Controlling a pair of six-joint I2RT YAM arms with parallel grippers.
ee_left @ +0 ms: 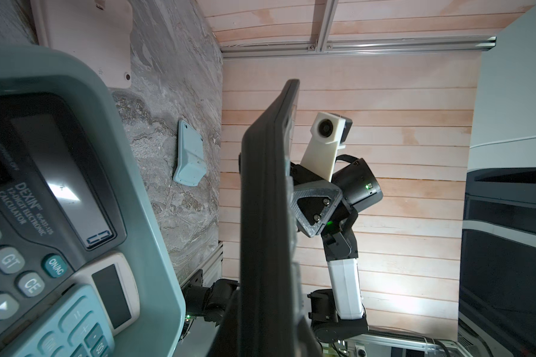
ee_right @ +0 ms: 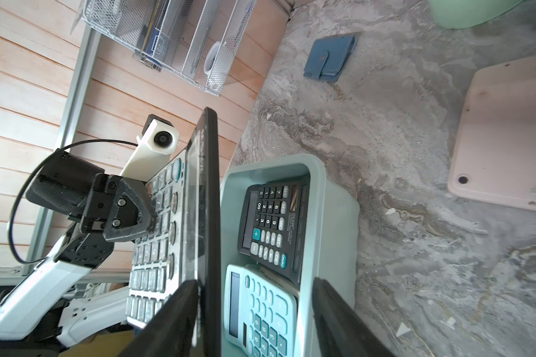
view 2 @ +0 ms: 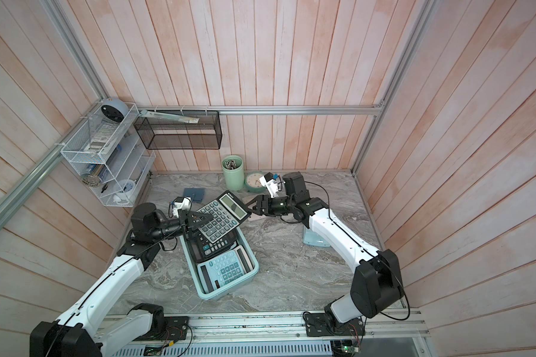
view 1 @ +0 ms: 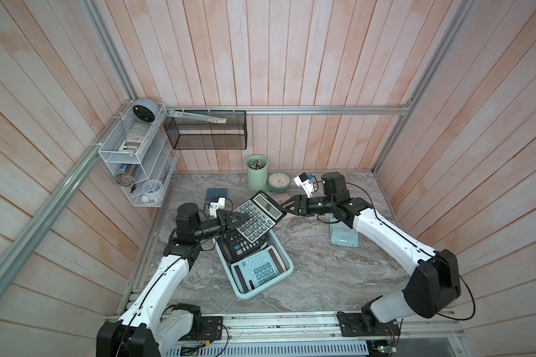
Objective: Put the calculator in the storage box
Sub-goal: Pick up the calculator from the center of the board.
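Over the shallow light aqua plastic storage box (view 1: pixel 268 285), the left tool (view 1: pixel 234 219) pinches the tilted black desk calculator with grey keys (view 1: pixel 257 216) — elbow bent. The right arm (view 1: pixel 384 231) reaches across the table (view 1: pixel 322 272); the right tool (view 1: pixel 283 207) sits round its top edge, jaws apart.

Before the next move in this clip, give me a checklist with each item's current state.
1. Left tool clamped on held calculator: ok.
2. Right tool open, straddling its display end, not gripping: ok.
3. Held calculator above storage box: ok, over its far end.
4. Bare floor left in storage box: not ok; black calculator and aqua calculator fill it.
5. Clearance over black calculator: cannot tell.
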